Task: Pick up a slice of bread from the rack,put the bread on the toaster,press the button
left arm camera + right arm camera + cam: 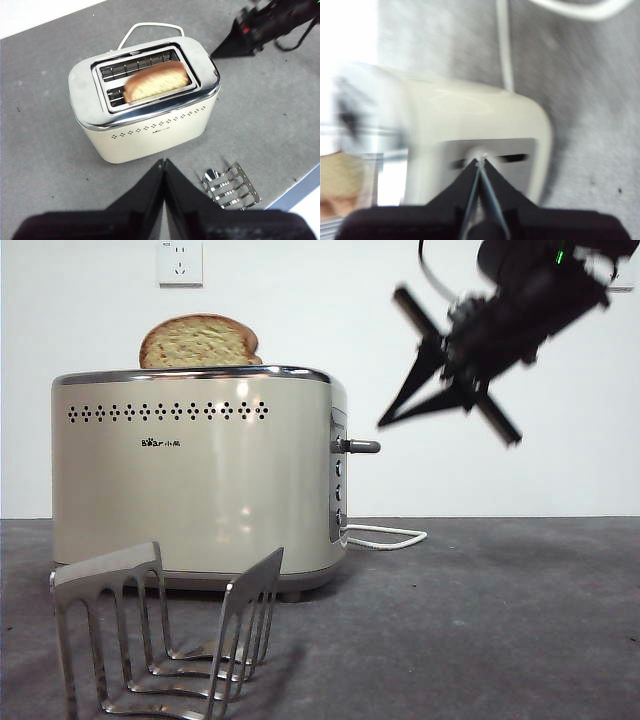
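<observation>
Upper right of the front frame, the right pincer (385, 423), clenched empty, hangs above the button (362, 446); a blurred, off-line descent could miss it.

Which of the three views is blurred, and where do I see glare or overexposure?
Right wrist view: strong blur over the toaster, washed-out white at one side. Left wrist view: mostly sharp, only the bread and the right gripper are smeared; glare on the chrome rim. Front view: sharp, small highlights on the toaster's side; the right gripper is a dark silhouette.
</observation>
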Robot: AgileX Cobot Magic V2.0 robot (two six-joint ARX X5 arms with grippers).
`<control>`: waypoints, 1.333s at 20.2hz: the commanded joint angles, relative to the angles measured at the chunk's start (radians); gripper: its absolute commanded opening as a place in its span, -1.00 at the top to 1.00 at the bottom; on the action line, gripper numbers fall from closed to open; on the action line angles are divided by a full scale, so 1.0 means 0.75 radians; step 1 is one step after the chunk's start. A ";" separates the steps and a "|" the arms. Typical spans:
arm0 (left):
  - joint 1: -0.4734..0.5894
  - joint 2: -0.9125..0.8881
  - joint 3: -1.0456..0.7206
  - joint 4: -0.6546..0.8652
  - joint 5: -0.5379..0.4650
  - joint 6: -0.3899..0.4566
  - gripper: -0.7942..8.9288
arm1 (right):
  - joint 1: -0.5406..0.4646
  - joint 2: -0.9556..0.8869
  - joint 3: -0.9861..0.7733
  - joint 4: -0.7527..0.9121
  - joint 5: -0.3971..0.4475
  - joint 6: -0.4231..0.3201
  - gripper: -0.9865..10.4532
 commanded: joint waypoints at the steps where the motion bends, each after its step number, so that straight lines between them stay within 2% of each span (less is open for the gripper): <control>1: -0.002 0.004 -0.009 0.005 0.001 0.016 0.85 | 0.002 -0.144 0.003 -0.034 0.063 -0.058 0.84; 6: -0.002 0.010 -0.009 0.005 0.001 0.016 0.85 | 0.002 -0.530 0.006 -0.126 0.233 -0.164 0.84; 12: -0.002 0.014 -0.009 0.005 0.001 0.016 0.84 | 0.002 -0.840 0.127 -0.460 0.531 -0.375 0.84; 15: -0.002 0.015 -0.009 0.006 0.001 0.016 0.84 | 0.002 -0.932 0.236 -0.702 0.777 -0.511 0.83; 17: -0.002 0.025 -0.009 0.006 0.001 0.016 0.84 | 0.002 -0.971 0.310 -0.855 0.983 -0.574 0.83; 22: -0.002 0.076 -0.009 0.006 0.001 0.016 0.84 | 0.001 -0.992 0.453 -1.180 1.469 -0.580 0.83; 25: -0.002 0.126 -0.008 0.006 0.001 0.016 0.84 | 0.001 -0.984 0.507 -1.354 1.709 -0.580 0.83; 27: -0.002 0.160 -0.008 0.006 0.001 0.016 0.84 | 0.001 -0.976 0.524 -1.452 1.805 -0.580 0.83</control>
